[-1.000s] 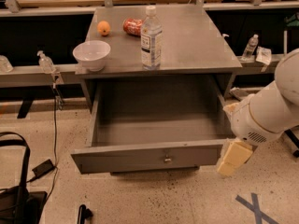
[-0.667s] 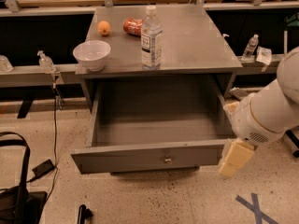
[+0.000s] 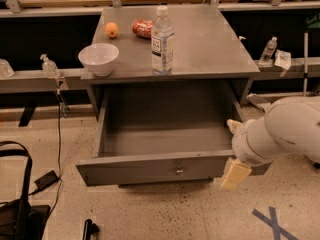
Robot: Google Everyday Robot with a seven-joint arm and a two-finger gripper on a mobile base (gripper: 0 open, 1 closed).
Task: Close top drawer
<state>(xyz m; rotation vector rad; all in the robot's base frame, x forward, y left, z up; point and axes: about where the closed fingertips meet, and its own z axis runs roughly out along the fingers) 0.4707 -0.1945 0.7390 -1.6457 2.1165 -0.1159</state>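
The top drawer (image 3: pixel 150 170) of the grey metal cabinet stands pulled far out. Its flat front panel has a small round silver knob (image 3: pixel 179 171) at the centre, and its deep grey box is empty. My gripper (image 3: pixel 234 173) is at the right end of the drawer front, low down, with a cream-coloured fingertip pad against or just in front of the panel's right corner. The white arm reaches in from the right.
On the cabinet top (image 3: pixel 210 44) stand a water bottle (image 3: pixel 162 41), a white bowl (image 3: pixel 98 58), an orange (image 3: pixel 111 30) and a red can (image 3: pixel 143 28). A black bag (image 3: pixel 17 214) and cable lie on the floor at left. Blue tape (image 3: pixel 272 221) marks the floor at right.
The gripper has shifted slightly left and down along the drawer's right front corner. The drawer stands as far out as before.
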